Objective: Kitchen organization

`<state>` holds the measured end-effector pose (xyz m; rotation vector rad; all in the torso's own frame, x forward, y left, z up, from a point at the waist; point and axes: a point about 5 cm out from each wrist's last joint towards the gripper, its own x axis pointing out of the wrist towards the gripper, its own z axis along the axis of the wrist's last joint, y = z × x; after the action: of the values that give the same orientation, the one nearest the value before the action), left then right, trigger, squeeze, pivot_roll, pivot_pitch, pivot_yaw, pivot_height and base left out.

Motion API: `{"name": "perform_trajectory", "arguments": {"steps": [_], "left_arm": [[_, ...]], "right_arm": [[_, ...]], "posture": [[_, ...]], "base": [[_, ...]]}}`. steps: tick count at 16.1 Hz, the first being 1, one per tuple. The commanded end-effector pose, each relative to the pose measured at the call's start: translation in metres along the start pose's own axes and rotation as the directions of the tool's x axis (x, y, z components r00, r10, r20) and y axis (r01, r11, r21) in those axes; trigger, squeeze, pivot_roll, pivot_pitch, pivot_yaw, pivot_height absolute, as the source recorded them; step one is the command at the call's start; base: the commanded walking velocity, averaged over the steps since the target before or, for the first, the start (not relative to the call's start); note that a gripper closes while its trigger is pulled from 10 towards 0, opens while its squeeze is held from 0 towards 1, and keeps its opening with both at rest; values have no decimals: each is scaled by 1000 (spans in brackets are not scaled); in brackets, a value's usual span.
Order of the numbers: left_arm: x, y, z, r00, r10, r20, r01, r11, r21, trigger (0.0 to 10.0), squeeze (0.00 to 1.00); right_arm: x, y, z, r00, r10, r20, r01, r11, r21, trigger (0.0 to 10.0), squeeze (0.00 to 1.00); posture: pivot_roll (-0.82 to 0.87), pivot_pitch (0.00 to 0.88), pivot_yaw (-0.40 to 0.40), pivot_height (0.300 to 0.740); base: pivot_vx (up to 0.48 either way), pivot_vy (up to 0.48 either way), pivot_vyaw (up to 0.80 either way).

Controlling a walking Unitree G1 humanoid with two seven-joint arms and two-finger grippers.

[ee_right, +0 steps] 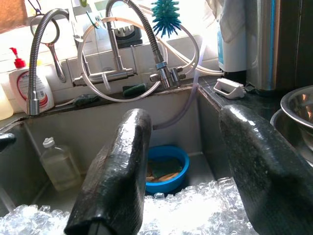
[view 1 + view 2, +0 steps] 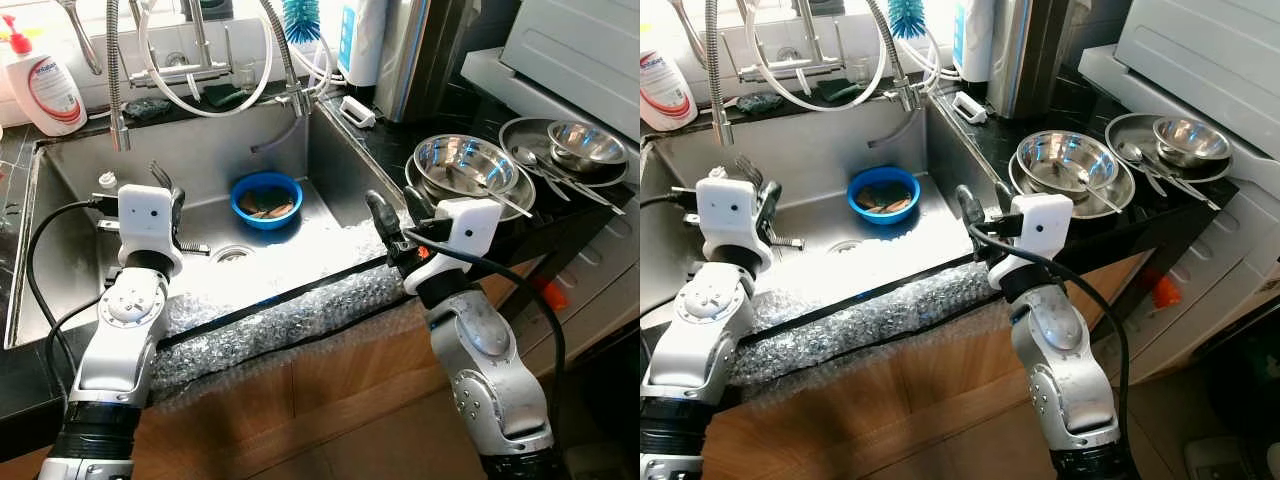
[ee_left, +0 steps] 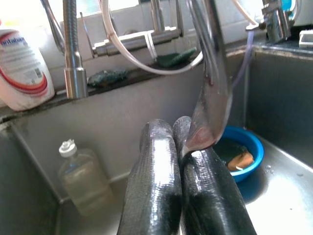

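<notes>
left gripper (image 3: 182, 147) fingers pinch steel fork (image 3: 211, 93) | right gripper (image 1: 188, 161) fingers wide | round blue bowl (image 2: 266, 198)

the white soap bottle (image 3: 22, 68) bears a red-and-blue label, its print reading Antabax.

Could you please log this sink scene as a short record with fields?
setting: steel kitchen sink, bubble wrap over its front edge
left claw: shut on a fork, held over the basin
right claw: open, empty, above the bubble wrap
in sink: blue bowl holding sponges and a scouring pad; clear bottle in the corner
counter on the robot's right: stacked steel bowls with spoons
ledge: soap dispenser
</notes>
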<state>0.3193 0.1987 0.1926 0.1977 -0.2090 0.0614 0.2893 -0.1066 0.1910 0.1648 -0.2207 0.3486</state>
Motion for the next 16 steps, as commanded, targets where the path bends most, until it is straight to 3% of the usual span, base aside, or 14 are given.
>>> {"name": "perform_trajectory", "arguments": {"steps": [1,11,12,16], "left_arm": [[-1,-2,-6,999,-6,-33,7,1000,13,10000,1000],[-2,-9,-3,1000,0,-12,0,1000,-8,10000,1000],[-1,-8,3,999,17,27,-17,1000,-8,10000,0],[-2,3,23,985,80,151,-73,996,-48,10000,0]], "right_arm": [[-1,-2,-3,1000,-21,-6,21,1000,-10,10000,0],[1,-6,-7,997,-76,-25,75,997,-19,10000,0],[1,-6,-7,997,-78,-24,77,997,-20,10000,0],[2,-7,-2,996,-87,0,87,995,-49,10000,0]], "posture": [[-7,65,-7,740],[-11,79,-12,740],[-11,81,-12,740],[-14,81,-7,740]], "base": [[0,0,0],[0,0,0],[0,0,0],[0,0,0]]}}
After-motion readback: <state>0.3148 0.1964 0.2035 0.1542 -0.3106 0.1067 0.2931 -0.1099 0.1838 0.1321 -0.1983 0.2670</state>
